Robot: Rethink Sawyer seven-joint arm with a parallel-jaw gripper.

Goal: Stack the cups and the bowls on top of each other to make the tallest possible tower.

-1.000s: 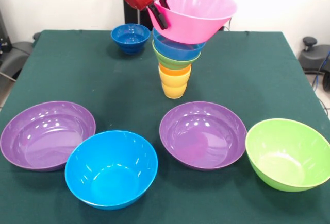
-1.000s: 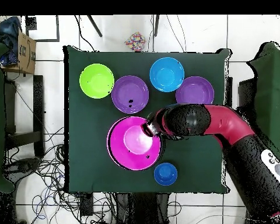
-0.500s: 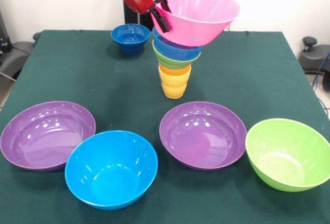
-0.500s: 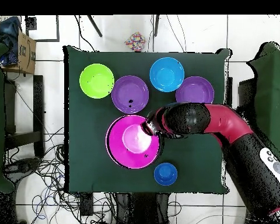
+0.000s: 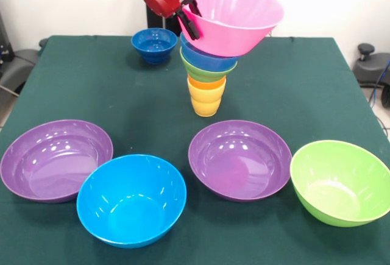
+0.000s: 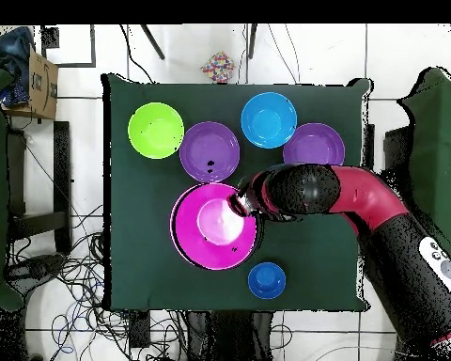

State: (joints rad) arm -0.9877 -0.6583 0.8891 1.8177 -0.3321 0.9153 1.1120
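The tool [image 5: 187,16] is clamped on the rim of the large glossy pink plastic bowl [image 5: 234,14], which hangs tilted directly over the tower [image 5: 207,73] of ribbed orange and yellow cups and small green and blue bowls on the bench [image 5: 79,88]. Every bowl looks empty. Whether the pink bowl touches the stack is unclear.

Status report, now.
End effector shut on pink bowl rim. Bowl tilted, sitting atop tower. Nothing in the way.
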